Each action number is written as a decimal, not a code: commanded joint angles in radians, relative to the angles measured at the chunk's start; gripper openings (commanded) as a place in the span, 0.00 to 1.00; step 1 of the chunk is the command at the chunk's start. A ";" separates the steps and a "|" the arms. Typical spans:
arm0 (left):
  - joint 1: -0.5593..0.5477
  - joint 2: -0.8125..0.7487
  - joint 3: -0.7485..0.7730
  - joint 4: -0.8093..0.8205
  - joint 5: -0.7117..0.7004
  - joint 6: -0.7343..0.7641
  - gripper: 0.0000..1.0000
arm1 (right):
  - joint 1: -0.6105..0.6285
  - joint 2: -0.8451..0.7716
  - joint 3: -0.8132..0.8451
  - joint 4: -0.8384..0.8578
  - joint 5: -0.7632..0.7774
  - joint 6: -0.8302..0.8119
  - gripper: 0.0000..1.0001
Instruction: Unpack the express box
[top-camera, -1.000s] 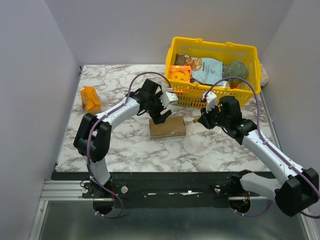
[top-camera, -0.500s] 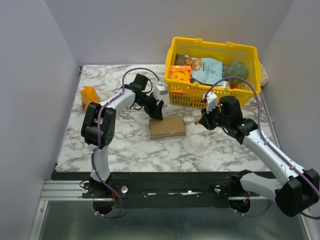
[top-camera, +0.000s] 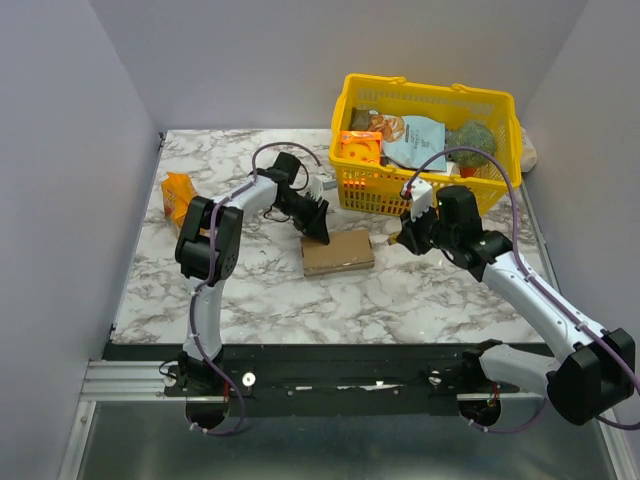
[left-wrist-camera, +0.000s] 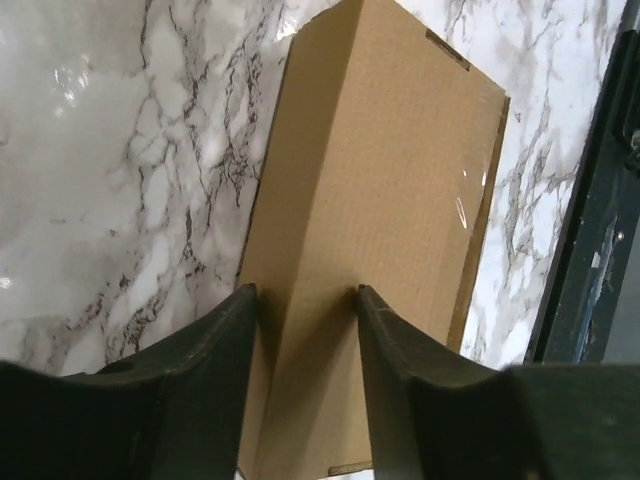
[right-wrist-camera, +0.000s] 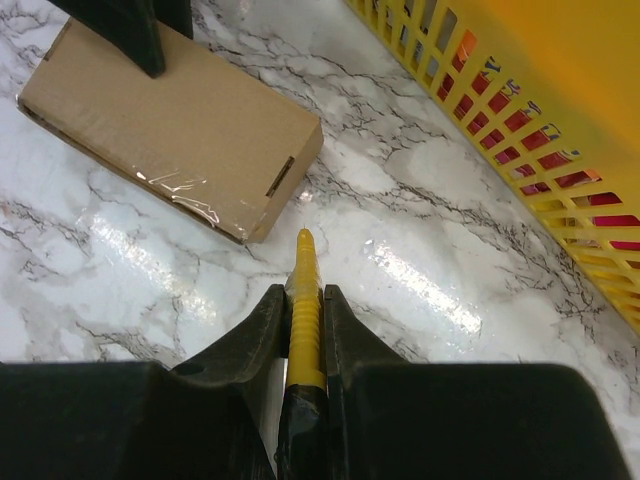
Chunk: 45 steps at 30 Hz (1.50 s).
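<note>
Since a second ago the left arm has lowered and turned its gripper; the left gripper, fingers partly apart, straddles the far-left corner of the express box, lying flat on the marble table before the yellow basket. The right gripper clamps a yellow tool; print on the basket's packets is unreadably small

The left arm and right arm share one build: white shells on the long links, bulky black joint housings, black bases at six o'clock. A purple cable runs along each, arching free toward twelve o'clock near the wrist. The left gripper and right gripper are black with small white blocks behind; their fingers are matte black, tapering wedges.
</note>
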 joint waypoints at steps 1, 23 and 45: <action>0.026 0.079 0.061 -0.025 0.105 -0.037 0.42 | -0.001 0.007 0.028 0.003 0.015 -0.005 0.01; 0.139 0.166 0.023 -0.022 0.047 -0.218 0.20 | -0.001 0.033 0.055 0.006 0.029 -0.016 0.00; 0.155 0.006 -0.055 0.130 -0.198 -0.281 0.66 | 0.000 0.122 0.135 0.028 -0.037 -0.002 0.00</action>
